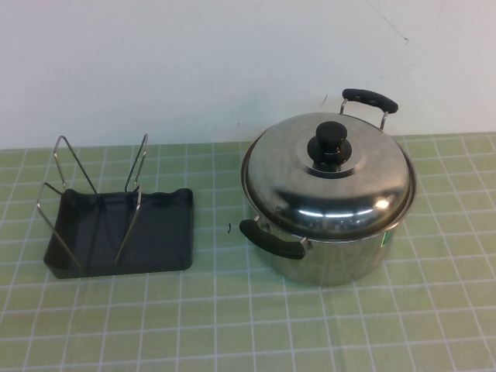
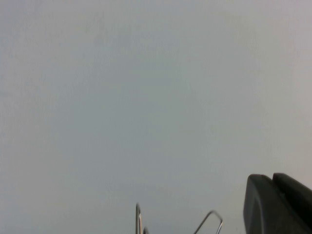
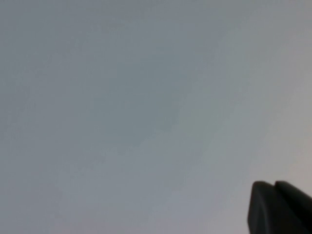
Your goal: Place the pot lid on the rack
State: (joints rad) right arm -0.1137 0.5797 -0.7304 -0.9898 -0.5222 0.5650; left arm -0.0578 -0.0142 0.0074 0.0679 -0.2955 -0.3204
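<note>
The pot lid point(image 1: 325, 180), shiny domed steel with a black knob point(image 1: 332, 143), sits closed on the steel pot point(image 1: 333, 252) at the right of the table. The rack point(image 1: 101, 198), silver wire loops on a dark grey tray point(image 1: 163, 248), stands empty at the left. Neither gripper shows in the high view. My left gripper point(image 2: 273, 179) shows only as two black fingertips pressed together, facing the pale wall, with the rack's wire tips point(image 2: 210, 220) just below it. My right gripper point(image 3: 274, 185) shows the same way, fingertips together, facing the bare wall.
The pot has two black handles, one at the front left point(image 1: 271, 240) and one at the back right point(image 1: 370, 99). A green checked mat point(image 1: 232, 325) covers the table. A white wall point(image 1: 194, 62) stands behind.
</note>
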